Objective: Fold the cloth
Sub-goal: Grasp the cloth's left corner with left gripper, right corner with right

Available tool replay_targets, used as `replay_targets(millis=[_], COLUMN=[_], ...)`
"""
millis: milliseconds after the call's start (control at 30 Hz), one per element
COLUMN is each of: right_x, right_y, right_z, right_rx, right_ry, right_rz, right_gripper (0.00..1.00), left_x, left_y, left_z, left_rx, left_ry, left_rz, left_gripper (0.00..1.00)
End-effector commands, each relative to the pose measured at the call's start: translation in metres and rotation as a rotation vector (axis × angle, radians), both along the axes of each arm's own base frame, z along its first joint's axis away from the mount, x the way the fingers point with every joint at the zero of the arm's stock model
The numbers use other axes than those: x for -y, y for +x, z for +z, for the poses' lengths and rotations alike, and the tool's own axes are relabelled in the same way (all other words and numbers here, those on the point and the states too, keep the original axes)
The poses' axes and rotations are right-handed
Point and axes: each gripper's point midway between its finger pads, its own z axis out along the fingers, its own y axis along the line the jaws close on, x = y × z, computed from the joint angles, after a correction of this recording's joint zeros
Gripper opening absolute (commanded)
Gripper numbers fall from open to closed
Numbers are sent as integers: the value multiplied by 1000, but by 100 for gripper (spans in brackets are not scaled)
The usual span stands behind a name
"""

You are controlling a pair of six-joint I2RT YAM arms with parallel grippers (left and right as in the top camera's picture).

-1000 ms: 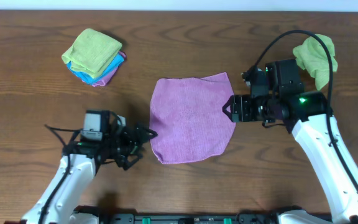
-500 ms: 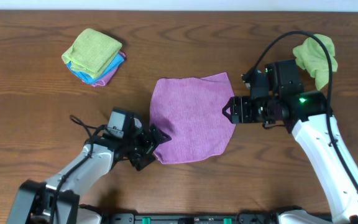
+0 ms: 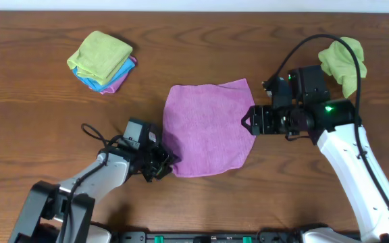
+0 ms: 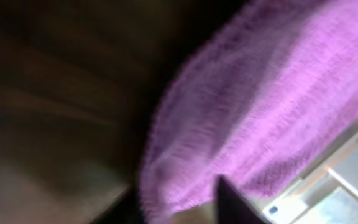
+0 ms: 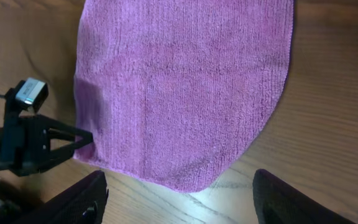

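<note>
Purple microfibre cloth flat at centre of brown wooden table, same spot as before. Left gripper now further in, at cloth's near-left corner; view blurred, cannot tell if pinching. Right gripper unmoved at cloth's right edge, fingers spread wide. Count: one purple cloth, one folded stack of green, blue, pink cloths, one crumpled lime-green cloth, two grippers.

Robotics lab bench: wood-grain table, two cabled robot arms mounted at near edge, folded cloths stacked aside.
</note>
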Motion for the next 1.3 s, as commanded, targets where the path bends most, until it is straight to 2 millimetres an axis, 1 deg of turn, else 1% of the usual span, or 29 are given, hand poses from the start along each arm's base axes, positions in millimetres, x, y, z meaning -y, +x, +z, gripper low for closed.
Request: replay_targets(millis=[0,100,167,300,400,567,633,733,933,1100,1267], right_x=[-1,-1,0,-3,-5,-3,-4,-9,-14,-20,-22], right_y=[0,-2,-6,-21,-35,-51,-55,-57,-51,-38,-29], right_z=[2,-9,-23,-58,-82,-109,-118,-126,-138,-137,-140], right_rx=[7,-9,-37,-102,-148,-190,-197,-188,-125,-22,13], right_ry=[15,19,26,61,91,99,119,164,239,273,258], right_rz=[-2,-17,-45,-71,-88,-124,-133,-145,-193,-188,-200], right_gripper=[75,76,76,76,76,75,75,74,71,68,67], left_x=[-6,-4,-3,-8,-18,-31,-33,-34,-34,-33,-33], left_y=[2,9,18,49,74,104,111,116,119,121,122], left_z=[-8,-1,9,40,67,99,107,113,117,120,122], left_rx=[25,52,77,194,297,391,413,431,442,449,453], left_ry=[48,17,-17,-55,-59,-66,-68,-67,-67,-69,-71], left_rz=[-12,-13,-3,11,36,88,98,101,103,103,103], left_gripper=[6,6,6,6,6,6,6,6,6,6,6])
